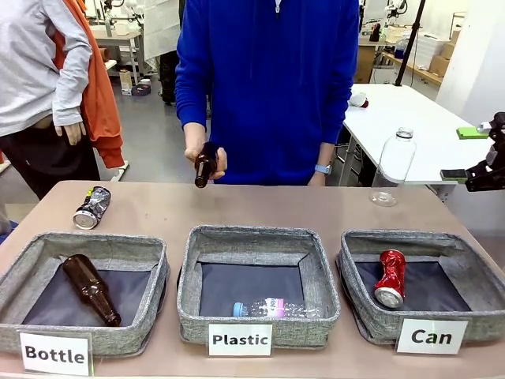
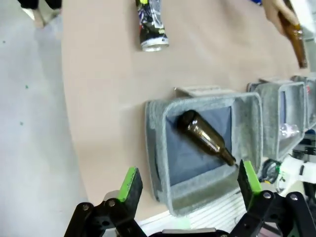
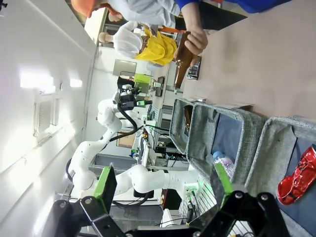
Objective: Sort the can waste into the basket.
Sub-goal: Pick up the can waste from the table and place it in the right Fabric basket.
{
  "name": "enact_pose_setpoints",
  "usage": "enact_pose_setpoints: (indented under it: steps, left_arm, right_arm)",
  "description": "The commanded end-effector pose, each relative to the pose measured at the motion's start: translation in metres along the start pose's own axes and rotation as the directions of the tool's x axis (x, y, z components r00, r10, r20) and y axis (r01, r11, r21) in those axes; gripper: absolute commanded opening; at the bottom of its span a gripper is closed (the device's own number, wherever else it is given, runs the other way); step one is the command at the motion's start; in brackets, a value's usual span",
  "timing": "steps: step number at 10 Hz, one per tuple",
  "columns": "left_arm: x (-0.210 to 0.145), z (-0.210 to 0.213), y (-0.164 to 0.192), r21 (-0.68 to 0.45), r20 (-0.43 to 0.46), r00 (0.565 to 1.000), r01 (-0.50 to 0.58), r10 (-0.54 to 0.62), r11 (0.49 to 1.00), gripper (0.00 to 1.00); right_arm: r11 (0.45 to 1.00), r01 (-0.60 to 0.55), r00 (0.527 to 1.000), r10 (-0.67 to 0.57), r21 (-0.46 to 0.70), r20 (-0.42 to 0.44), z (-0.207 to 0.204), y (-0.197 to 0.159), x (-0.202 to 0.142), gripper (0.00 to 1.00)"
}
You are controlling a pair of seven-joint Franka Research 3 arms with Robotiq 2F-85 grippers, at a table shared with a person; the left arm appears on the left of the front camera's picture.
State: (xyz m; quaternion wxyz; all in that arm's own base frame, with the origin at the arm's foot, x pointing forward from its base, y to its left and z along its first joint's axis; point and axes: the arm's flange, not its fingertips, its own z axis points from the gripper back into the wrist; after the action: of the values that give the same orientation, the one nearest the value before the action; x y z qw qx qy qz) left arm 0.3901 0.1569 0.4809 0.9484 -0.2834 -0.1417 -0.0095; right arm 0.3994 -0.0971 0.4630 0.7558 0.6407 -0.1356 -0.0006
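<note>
A crushed red can (image 1: 390,278) (image 3: 298,175) lies inside the grey basket labelled "Can" (image 1: 410,238) (image 3: 276,143) at the right. A dark crushed can (image 1: 91,207) (image 2: 150,24) (image 3: 193,69) lies on the table at the far left, behind the "Bottle" basket. My left gripper (image 2: 189,180) is open and empty, hovering clear of the "Bottle" basket. My right gripper (image 1: 464,154) (image 3: 164,183) is open and empty too. It hangs off the table's right side, above and beyond the "Can" basket, pointing across the table.
The "Bottle" basket (image 1: 47,245) (image 2: 158,148) holds a brown bottle (image 1: 91,288) (image 2: 205,138). The "Plastic" basket (image 1: 252,237) holds a clear bottle (image 1: 268,308). A person's hand holds another brown bottle (image 1: 205,166) over the far edge. A clear plastic bottle (image 1: 392,167) stands far right.
</note>
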Motion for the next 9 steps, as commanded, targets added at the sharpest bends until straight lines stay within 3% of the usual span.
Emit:
enact_pose_setpoints:
  steps: [1,3,4,5,7,8,9]
  left_arm:
    - [0.049,-0.029,-0.018,0.072,-0.007,0.996,-0.087,0.088,0.994,1.0]
    - [0.098,-0.065,-0.037,0.152,-0.039,0.99,-0.129,0.136,0.98,1.0]
    - [0.107,-0.066,-0.041,0.123,-0.117,0.989,-0.073,0.088,0.99,1.0]
    - [0.1,-0.04,-0.028,0.067,-0.139,0.988,-0.055,0.064,0.996,1.0]
    - [0.047,0.052,0.028,-0.024,-0.166,0.985,-0.039,0.035,0.999,1.0]
    - [0.009,0.091,0.059,-0.127,-0.157,0.987,-0.041,0.021,0.991,1.0]
    - [-0.031,0.116,0.082,-0.205,-0.098,0.995,-0.054,0.035,0.977,1.0]
  right_arm:
    - [1.0,-0.021,1.0,0.021,-0.005,-0.018,0.003,0.001,-0.001,1.0]
    - [1.0,-0.021,1.0,0.021,-0.005,-0.018,0.003,0.001,-0.001,1.0]
    - [1.0,-0.021,1.0,0.021,-0.005,-0.018,0.003,0.001,-0.001,1.0]
    - [1.0,-0.021,1.0,0.021,-0.005,-0.018,0.003,0.001,-0.001,1.0]
    - [1.0,-0.021,1.0,0.021,-0.005,-0.018,0.003,0.001,-0.001,1.0]
    - [1.0,-0.021,1.0,0.021,-0.005,-0.018,0.003,0.001,-0.001,1.0]
    - [1.0,-0.021,1.0,0.021,-0.005,-0.018,0.003,0.001,-0.001,1.0]
